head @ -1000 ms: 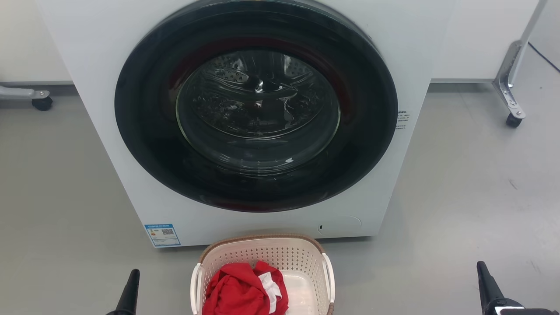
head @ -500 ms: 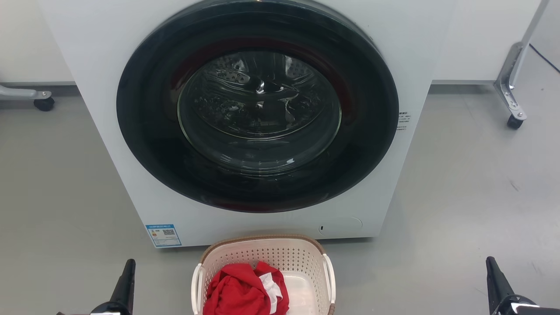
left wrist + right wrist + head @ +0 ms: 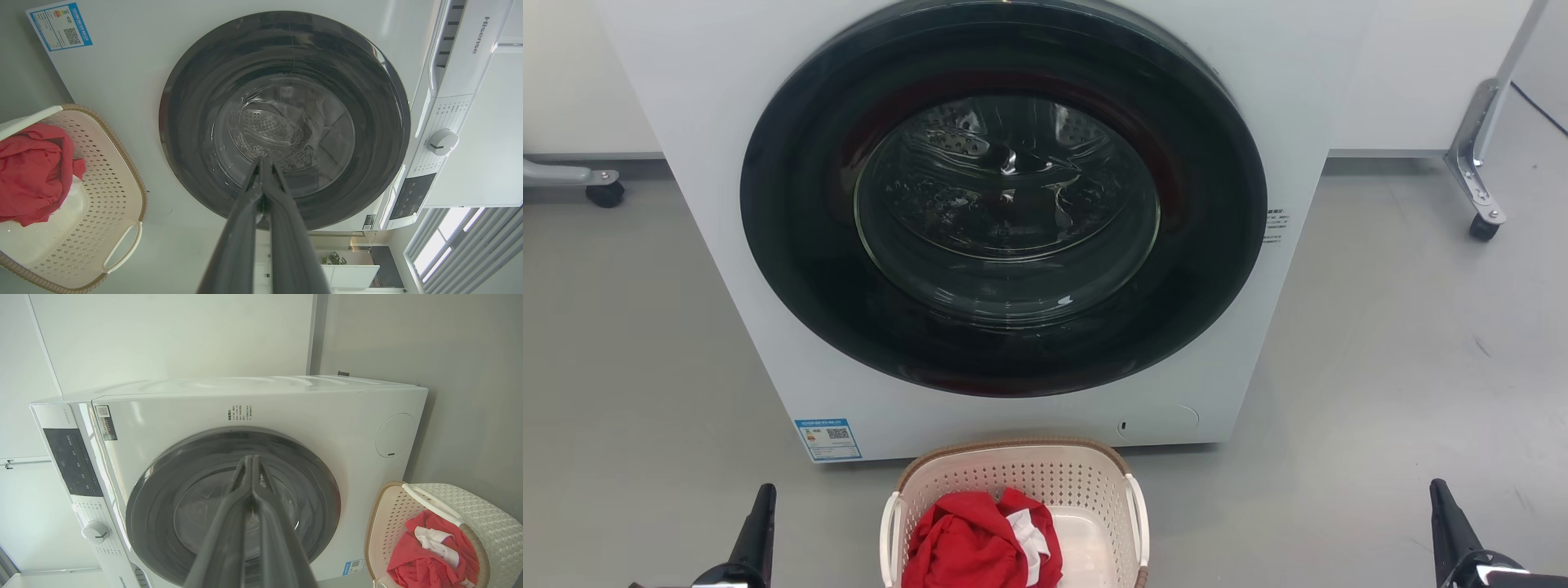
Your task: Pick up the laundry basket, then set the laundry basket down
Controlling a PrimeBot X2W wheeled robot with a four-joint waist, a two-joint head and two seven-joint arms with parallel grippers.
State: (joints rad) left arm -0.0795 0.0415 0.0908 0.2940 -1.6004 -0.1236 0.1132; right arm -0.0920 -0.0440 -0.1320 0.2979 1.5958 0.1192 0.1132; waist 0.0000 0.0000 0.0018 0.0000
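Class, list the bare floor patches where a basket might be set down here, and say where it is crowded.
Bare grey floor lies left of the washing machine, out to the caster, and another patch lies right of it, up to the wheeled frame. Crowded: the centre, where the laundry basket sits close before the machine.

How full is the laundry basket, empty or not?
Partly full: the laundry basket holds a crumpled red garment, bare bottom beside it.
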